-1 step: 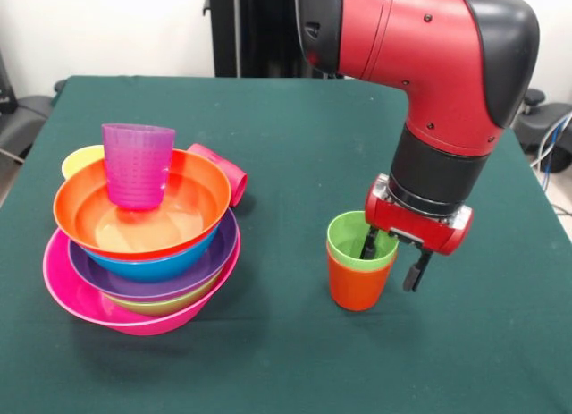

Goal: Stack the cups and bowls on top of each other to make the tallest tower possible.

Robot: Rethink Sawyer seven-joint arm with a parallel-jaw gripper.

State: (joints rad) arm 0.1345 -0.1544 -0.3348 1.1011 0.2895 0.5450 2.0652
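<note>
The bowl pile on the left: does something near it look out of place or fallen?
Yes. A red cup lies on its side behind the bowl pile, against the orange bowl, rather than standing. A yellow cup is half hidden behind the pile. The purple cup stands upright in the orange bowl.

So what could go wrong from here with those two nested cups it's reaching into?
The end effector has one finger inside the green cup, which sits nested in the orange cup. Lifting might bring both cups or only the green one. The pair might also tip over. The purple cup stands inside the tilted orange bowl, so adding more could topple it.
</note>
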